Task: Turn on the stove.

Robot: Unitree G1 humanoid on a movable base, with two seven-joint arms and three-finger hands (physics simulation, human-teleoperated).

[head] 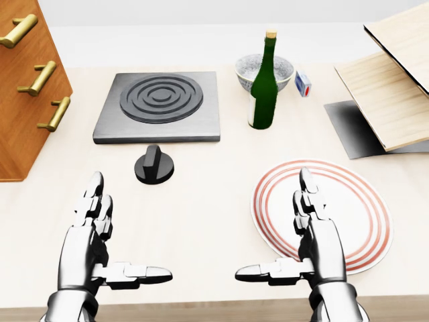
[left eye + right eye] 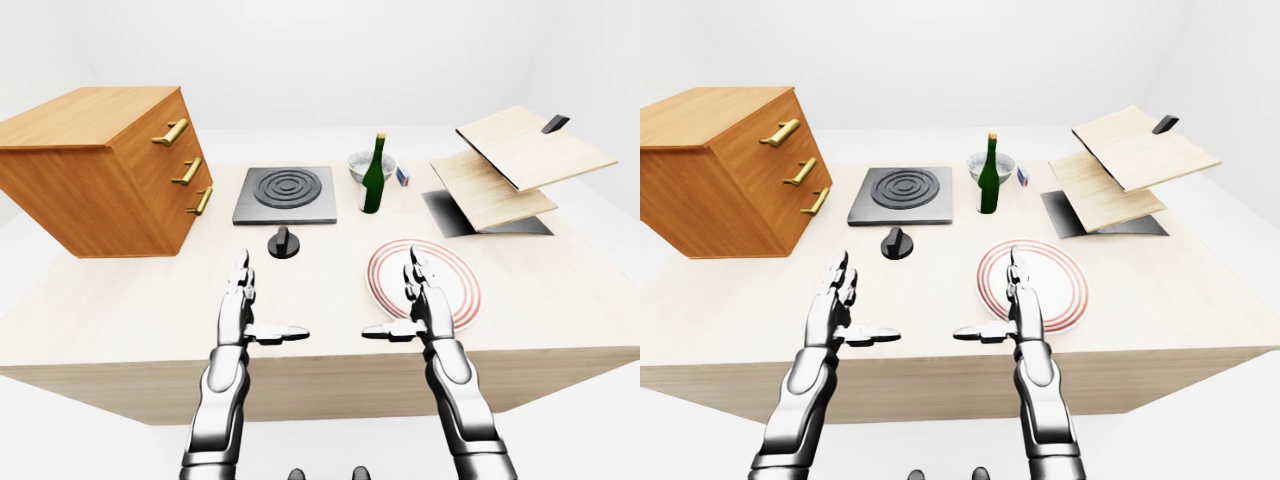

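Both hands hover low over the near edge of the counter (image 1: 201,221), fingers straight and thumbs turned inward toward each other, gripping nothing: the left hand (image 1: 94,235) over bare wood, the right hand (image 1: 312,235) over the left rim of a red-ringed plate (image 1: 362,215). Going from the left of the head view, a wooden drawer chest (image 1: 20,100) with brass handles stands at the counter's edge; beside it lies the flat dark stove (image 1: 161,107) with its ringed burner, and just below that sits the black knob (image 1: 154,166), apart from the left hand and up to its right. That knob looks small, rigid and smooth, likely light to turn; the raised bar across its top seems the place to pinch and twist. Further right stand a green bottle (image 1: 263,84), a bowl (image 1: 285,67) behind it, a small box (image 1: 303,83), and tilted wooden boards (image 1: 395,87).
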